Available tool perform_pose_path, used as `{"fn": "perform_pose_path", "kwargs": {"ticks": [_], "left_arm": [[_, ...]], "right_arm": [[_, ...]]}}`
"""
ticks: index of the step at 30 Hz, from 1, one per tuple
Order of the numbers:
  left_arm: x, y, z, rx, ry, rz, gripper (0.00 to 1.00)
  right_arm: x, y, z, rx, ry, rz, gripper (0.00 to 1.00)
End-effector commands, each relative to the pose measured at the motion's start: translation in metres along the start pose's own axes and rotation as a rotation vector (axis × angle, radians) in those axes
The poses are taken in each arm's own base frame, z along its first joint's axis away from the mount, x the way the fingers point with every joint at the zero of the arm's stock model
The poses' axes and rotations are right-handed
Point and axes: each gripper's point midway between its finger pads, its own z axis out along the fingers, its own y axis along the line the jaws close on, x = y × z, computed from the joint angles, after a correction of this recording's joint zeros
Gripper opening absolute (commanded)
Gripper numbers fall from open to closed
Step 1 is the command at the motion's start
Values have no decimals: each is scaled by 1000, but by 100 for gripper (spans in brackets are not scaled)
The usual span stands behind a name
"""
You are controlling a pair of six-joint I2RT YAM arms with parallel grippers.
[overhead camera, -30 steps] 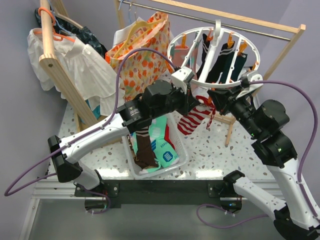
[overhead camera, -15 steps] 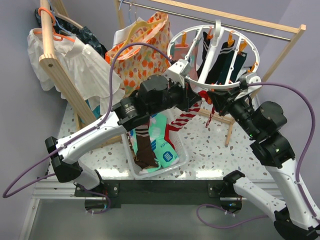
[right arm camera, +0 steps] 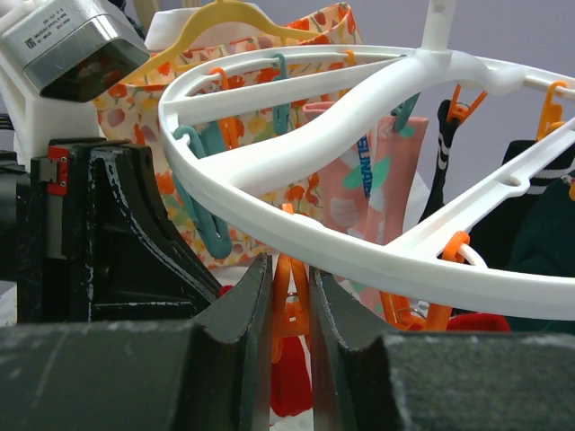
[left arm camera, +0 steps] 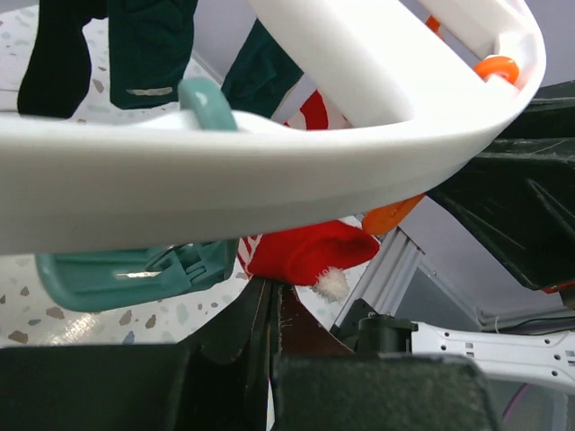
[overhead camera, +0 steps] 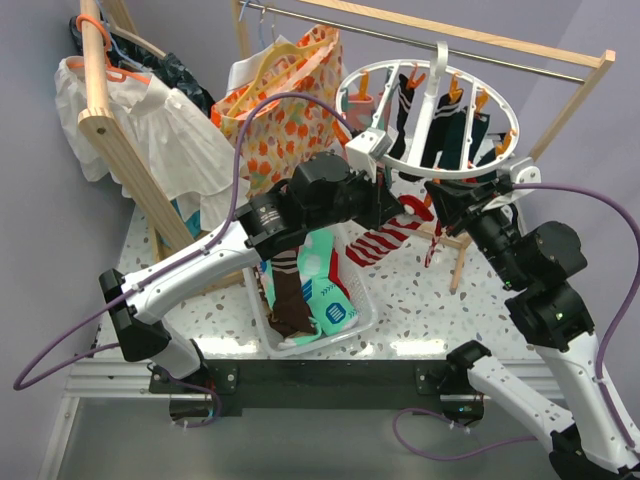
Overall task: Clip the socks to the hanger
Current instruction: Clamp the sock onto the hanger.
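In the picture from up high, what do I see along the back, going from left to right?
white shirt → flowery orange bag → round white hanger → end of the wooden rail

Top view looks down from behind; wrist views closely share the hanger (left arm camera: 269, 171).

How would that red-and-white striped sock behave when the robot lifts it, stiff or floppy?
Probably floppy: the striped sock droops in a sagging curve below the left gripper. Likely light too, since a pinch on one end seems to carry it. It looks like soft fabric, so it should not roll or break.
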Motion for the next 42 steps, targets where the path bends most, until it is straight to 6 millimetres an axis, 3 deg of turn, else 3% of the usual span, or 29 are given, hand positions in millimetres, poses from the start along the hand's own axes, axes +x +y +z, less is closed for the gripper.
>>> {"fn": "perform_pose_path", "kwargs": {"ticks": [1,4,17,42], "left_arm": [[-7,-17,-5,75,-6,-26,0],[-11,-19,-6,92,-11,-42,0],[-7,12,3,17,38,-145,0],[-38,-8,-13,81,-36,-261,0]], "right_arm": [[-2,3,1,-24,-25,-32,6],[0,6,2,-39,-24,-33,6],[-6,15,5,-99,-58,-59,6],[20,20,16,-157,-15,-145,6]]}}
